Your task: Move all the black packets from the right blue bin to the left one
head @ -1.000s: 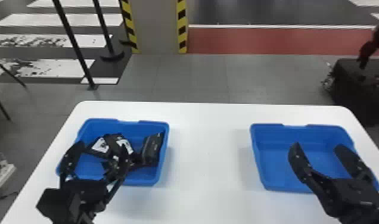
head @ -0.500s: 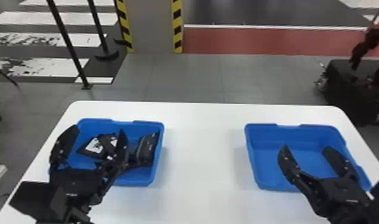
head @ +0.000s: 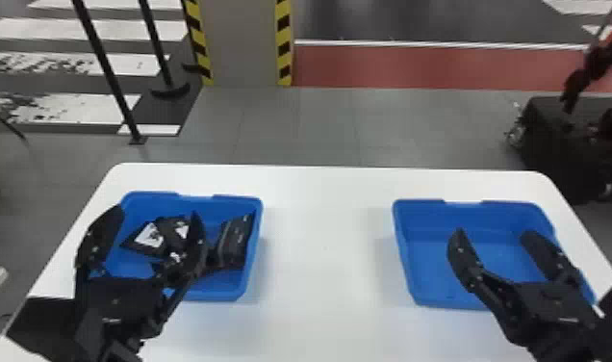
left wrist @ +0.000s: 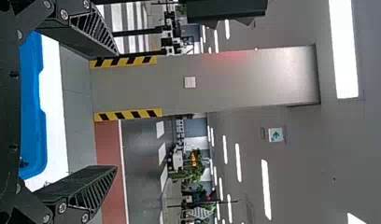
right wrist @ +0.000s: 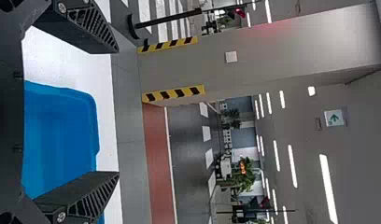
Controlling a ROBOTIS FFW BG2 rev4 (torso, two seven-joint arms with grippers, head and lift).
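Black packets (head: 235, 240), at least three, in the left blue bin (head: 204, 292)
Closest, the left gripper (head: 156, 213) has its two fingers wide apart and hides some of the pile, so I can't tell the full count; the right gripper (head: 493, 234), its two fingers wide apart too, is over the right blue bin (head: 468, 219). Both bins sit on one white table (head: 319, 265), with one grey pillar (head: 242, 43) far behind

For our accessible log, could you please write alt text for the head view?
Black packets lie in the left blue bin; the open left claw hangs over it, the open right claw over the empty-looking right bin.
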